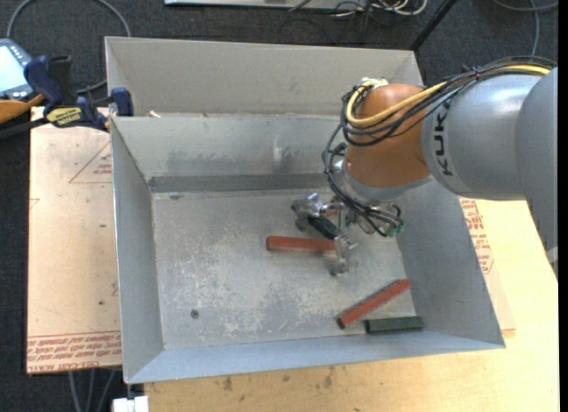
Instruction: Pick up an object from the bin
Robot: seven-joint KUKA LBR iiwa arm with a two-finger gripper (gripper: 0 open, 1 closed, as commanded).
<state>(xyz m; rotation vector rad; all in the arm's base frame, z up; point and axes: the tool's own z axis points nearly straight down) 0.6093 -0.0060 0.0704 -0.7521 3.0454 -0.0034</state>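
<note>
Grey metal forms the bin (133,224), and the arm reaches into it from the right, its orange cover (386,135) above the right half of the floor. Below the cover the gripper (338,257) hangs low near the middle of the floor, at the right end of a flat red-brown stick (293,243) that lies nearly level across the view. Whether the gripper touches that stick, and whether it stands open or closed, cannot be told, since its own parts overlap there. Well apart, toward the near right corner, a second red-brown stick (373,303) lies slanted, with a short dark bar (393,323) just below it.
</note>
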